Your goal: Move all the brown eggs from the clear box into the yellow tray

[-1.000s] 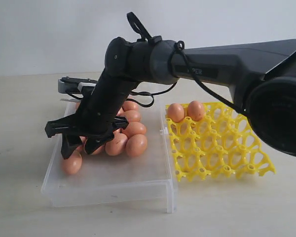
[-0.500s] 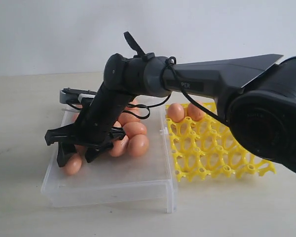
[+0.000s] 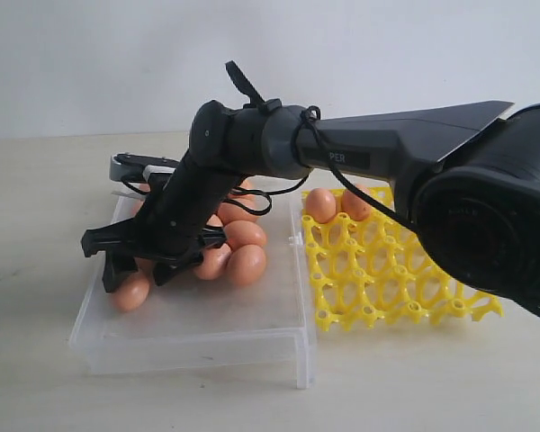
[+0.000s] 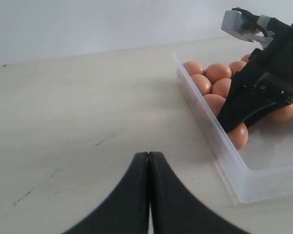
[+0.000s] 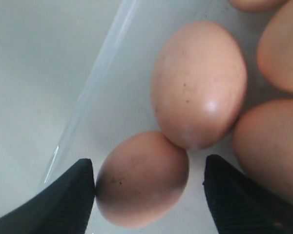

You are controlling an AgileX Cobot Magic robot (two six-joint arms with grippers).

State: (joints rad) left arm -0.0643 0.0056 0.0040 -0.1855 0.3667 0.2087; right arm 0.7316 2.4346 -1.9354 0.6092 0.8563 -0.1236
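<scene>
On the pale bench (image 3: 36, 270) in the exterior view, a shallow rectangular clear box (image 3: 189, 337) of colourless plastic lies just beside a bright yellow tray (image 3: 405, 279) of latticed plastic cups. A cluster of smooth, matte brown eggs (image 3: 238, 238) sits toward the back of the box, and two more eggs (image 3: 320, 205) rest in the tray's far cups nearest the box. The black right arm (image 3: 387, 148) reaches across into the box, its right fingers (image 3: 112, 270) spread wide and released, straddling a single egg (image 3: 130, 293) by the box's outer wall. From the left wrist view, the left fingers (image 4: 136, 195) are pressed together with nothing between them, over bare bench outside the box (image 4: 219, 146). From the right wrist view, the ribbed right fingers (image 5: 71, 200) flank the single egg (image 5: 141, 180), which lies on the box floor and touches a neighbouring egg (image 5: 200, 83). One finger stands clear of it. Whether the other finger touches it I cannot tell.
</scene>
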